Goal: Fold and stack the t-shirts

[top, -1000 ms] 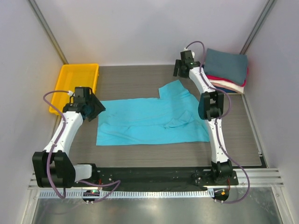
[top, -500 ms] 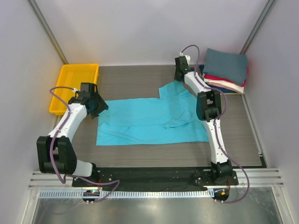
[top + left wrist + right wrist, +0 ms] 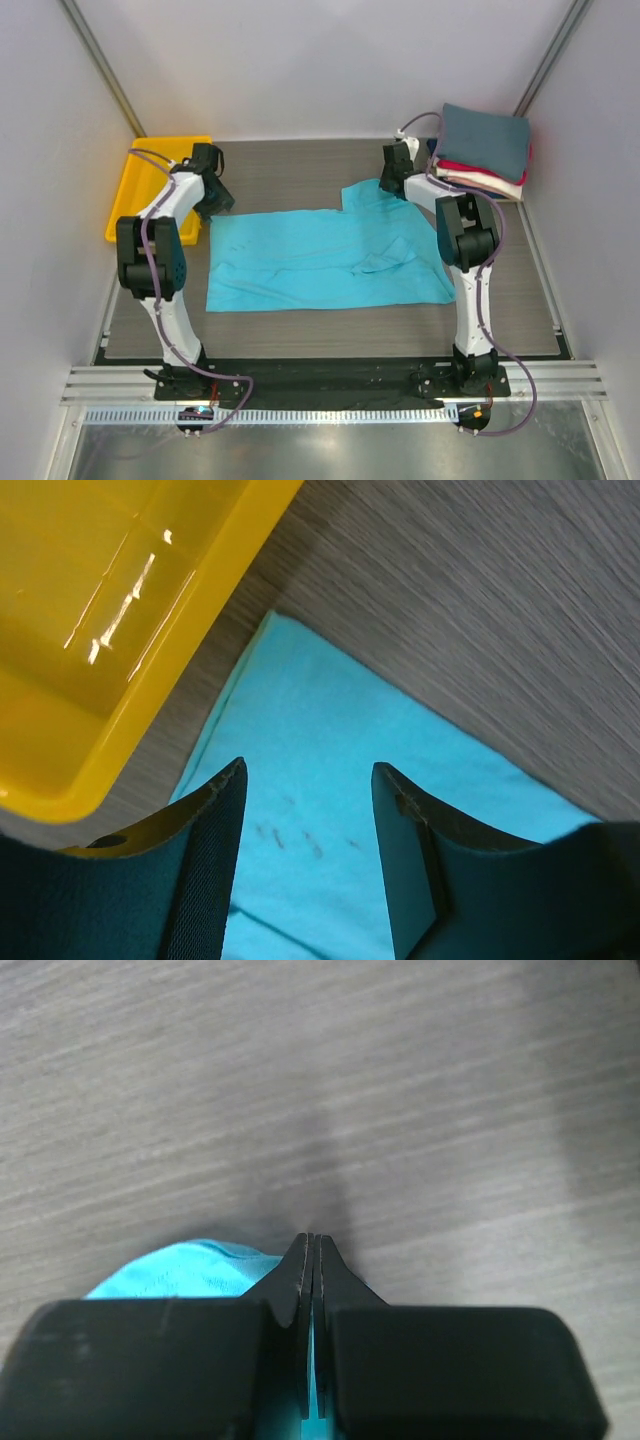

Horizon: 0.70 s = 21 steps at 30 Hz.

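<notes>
The bright turquoise cloth t-shirt [image 3: 320,265] lies long from left to right, its far-left corner under the left claw [image 3: 307,772], jaws apart, and its far-right sleeve pinched in the right claw [image 3: 310,1250].

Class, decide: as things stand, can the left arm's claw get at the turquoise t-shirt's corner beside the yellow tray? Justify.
Probably yes. The left claw is open right above that corner of the turquoise t-shirt, with nothing lying between; the yellow tray sits just aside.
</notes>
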Tool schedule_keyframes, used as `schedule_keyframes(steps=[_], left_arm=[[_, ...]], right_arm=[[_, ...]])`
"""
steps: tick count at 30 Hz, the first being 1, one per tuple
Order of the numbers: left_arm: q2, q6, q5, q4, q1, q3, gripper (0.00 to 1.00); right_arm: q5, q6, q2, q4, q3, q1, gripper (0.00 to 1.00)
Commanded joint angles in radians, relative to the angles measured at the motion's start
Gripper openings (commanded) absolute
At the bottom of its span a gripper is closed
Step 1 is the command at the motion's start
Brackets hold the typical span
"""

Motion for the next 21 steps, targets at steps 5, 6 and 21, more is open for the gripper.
schedule_keyframes(steps=[5,6,21], left_arm=[[0.206,-0.025,-0.099,-0.102,0.001,0.214,0.55],[0.222,-0.025,-0.103,-0.112,0.002,0.231,0.55],[0.381,-0.077,-0.135,-0.139,-0.002,0.323,0.54]], right_arm=[[-0.021,0.033,-0.069,0.041,-0.137,0.001,0.01],[-0.021,0.036,-0.072,0.041,-0.14,-0.003,0.01],[-0.173,0.081,-0.08,0.105,-0.192,-0.056,0.01]])
